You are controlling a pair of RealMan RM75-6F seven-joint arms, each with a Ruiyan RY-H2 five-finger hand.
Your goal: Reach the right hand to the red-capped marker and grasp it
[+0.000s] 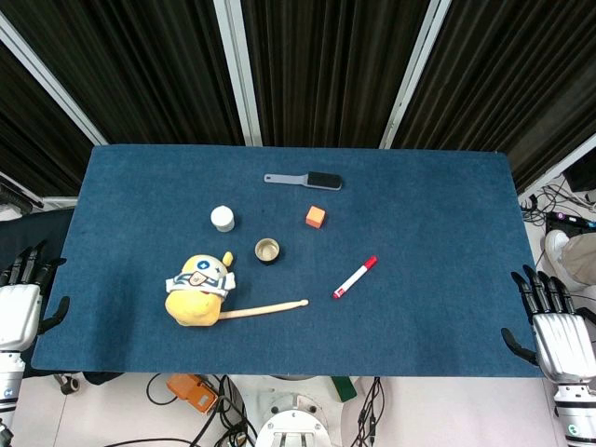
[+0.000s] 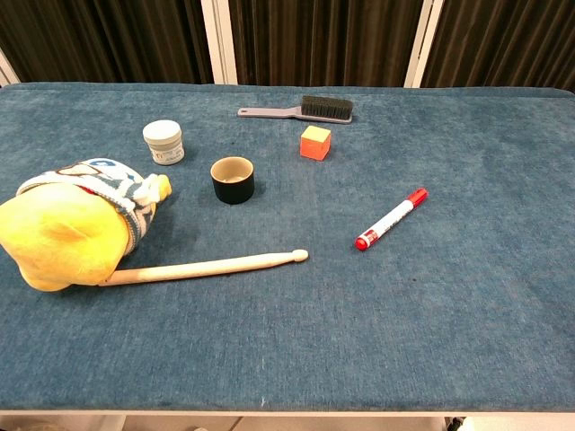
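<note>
The red-capped marker (image 1: 355, 277) (image 2: 390, 219) lies flat on the blue table (image 1: 438, 214), white-bodied, right of centre, its cap pointing up and to the right. My right hand (image 1: 550, 321) hangs off the table's right front corner, fingers apart and empty, well to the right of the marker. My left hand (image 1: 22, 296) sits off the left front corner, fingers spread, holding nothing. Neither hand shows in the chest view.
A yellow plush toy (image 1: 196, 290) and a wooden drumstick (image 1: 263, 309) lie front left. A small black cup (image 1: 267, 250), a white jar (image 1: 223, 218), an orange cube (image 1: 316, 217) and a grey brush (image 1: 304, 180) sit further back.
</note>
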